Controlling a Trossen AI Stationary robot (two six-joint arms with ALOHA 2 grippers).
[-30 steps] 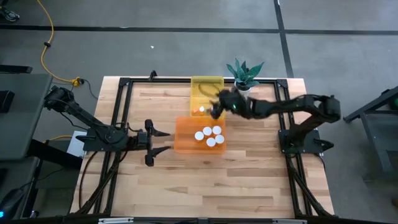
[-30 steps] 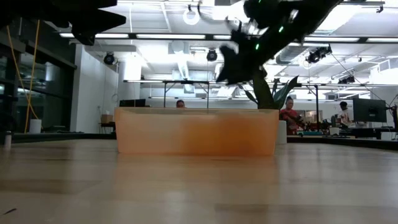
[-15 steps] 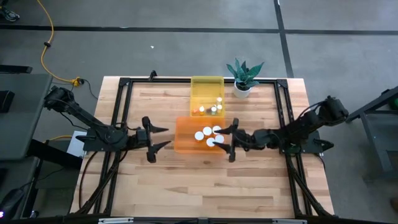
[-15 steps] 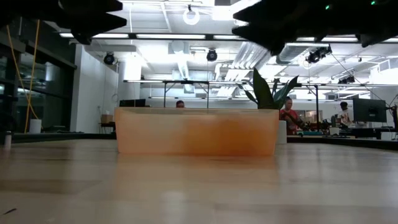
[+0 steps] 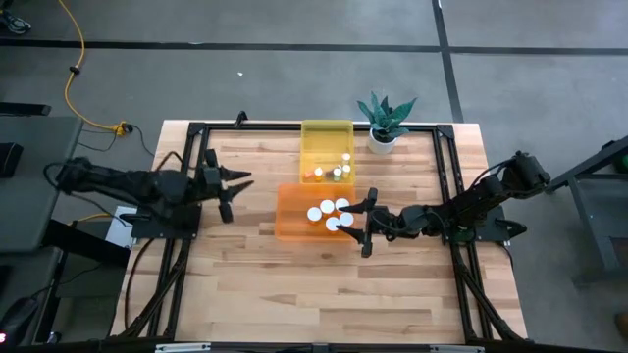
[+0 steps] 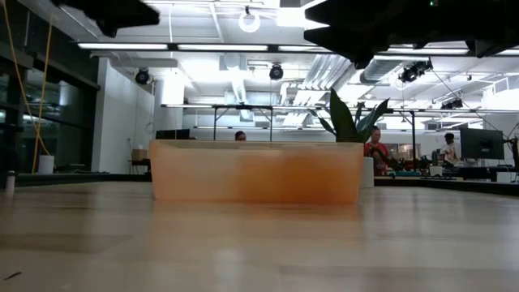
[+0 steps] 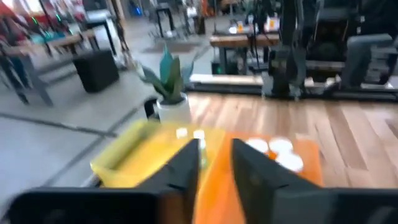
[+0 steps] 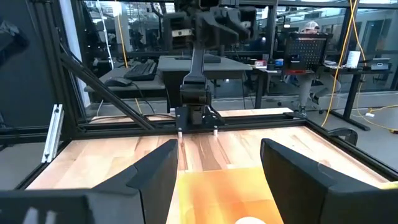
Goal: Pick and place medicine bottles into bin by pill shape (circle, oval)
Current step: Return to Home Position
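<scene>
The orange bin (image 5: 314, 214) holds several white-capped medicine bottles (image 5: 331, 213). The yellow bin (image 5: 327, 157) behind it holds a few more medicine bottles (image 5: 336, 172). My right gripper (image 5: 365, 223) stands open with its fingertips above the orange bin's right part, level and pointing at it, with nothing between its fingers. My left gripper (image 5: 234, 188) hangs above the table well left of both bins. In the left wrist view its fingers (image 7: 249, 177) stand a narrow gap apart, with nothing between them. Both bins rest on their bases on the wooden table (image 5: 324, 284).
A white pot with a green plant (image 5: 383, 126) stands at the far edge, right of the yellow bin. A black frame (image 5: 191, 132) runs round the table. Bare wood lies near and left of the bins. People show in the room behind (image 6: 377, 154).
My right gripper has swung from above the yellow bin toward the near edge and come level with its fingertips over the orange bin's right part, then kept still. My left gripper has drawn back from the orange bin toward the table's far left and has risen.
</scene>
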